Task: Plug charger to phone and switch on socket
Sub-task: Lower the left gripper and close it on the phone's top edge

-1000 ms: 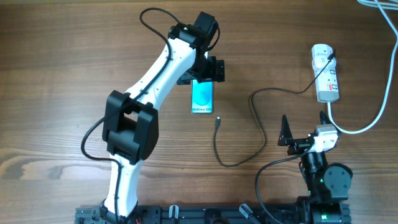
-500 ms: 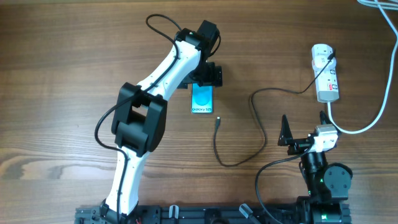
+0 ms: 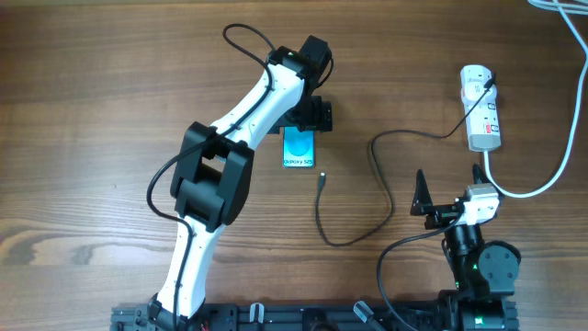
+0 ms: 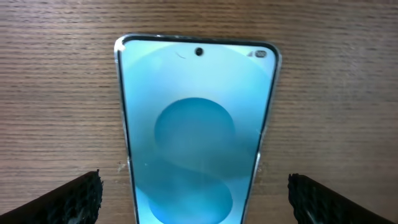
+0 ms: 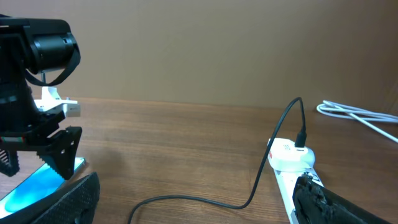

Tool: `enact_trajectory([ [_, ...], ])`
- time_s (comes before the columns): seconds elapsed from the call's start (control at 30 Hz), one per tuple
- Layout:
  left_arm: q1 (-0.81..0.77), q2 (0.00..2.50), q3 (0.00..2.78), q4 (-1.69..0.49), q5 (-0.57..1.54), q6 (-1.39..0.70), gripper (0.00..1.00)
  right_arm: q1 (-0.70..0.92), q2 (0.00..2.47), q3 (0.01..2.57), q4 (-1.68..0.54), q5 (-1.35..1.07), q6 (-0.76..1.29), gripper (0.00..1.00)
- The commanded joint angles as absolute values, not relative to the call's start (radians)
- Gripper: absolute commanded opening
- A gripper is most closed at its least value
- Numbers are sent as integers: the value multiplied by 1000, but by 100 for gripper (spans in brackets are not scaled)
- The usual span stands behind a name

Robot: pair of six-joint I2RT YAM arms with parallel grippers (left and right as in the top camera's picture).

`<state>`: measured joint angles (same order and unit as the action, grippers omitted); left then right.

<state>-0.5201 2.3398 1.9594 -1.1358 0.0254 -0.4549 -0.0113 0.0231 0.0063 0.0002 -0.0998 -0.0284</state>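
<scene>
The phone (image 3: pixel 299 147) lies flat on the wooden table, cyan screen up; it fills the left wrist view (image 4: pixel 196 124). My left gripper (image 3: pixel 303 117) is open over the phone's far end, its fingers (image 4: pixel 74 199) straddling the phone's sides without touching. The charger (image 3: pixel 381 175), a thin black cable, runs from the socket (image 3: pixel 480 108) at the right and loops to its free plug tip (image 3: pixel 322 179) just below the phone. My right gripper (image 3: pixel 450 188) is open and empty near the front right, with the cable (image 5: pixel 261 180) and socket (image 5: pixel 292 158) between its fingers in view.
A thick white cord (image 3: pixel 560 138) leaves the socket and curves off the table's right side. It also shows at the back right in the right wrist view (image 5: pixel 360 115). The left arm (image 3: pixel 230 156) reaches diagonally across the table's middle.
My left arm has shifted slightly right and the gripper has moved a little down over the phone's far end. The right arm, cable and socket have not moved.
</scene>
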Motion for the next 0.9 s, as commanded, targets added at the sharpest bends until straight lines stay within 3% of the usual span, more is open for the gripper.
enact_trajectory([
  [0.0,-522,2357,1962,-1135,-9,-480,100,-15,21,5,4,-96,-38,100],
  [0.87,-533,2430,1948,-1127,-16,-480,100,-15,21,5,4,-96,-38,100],
])
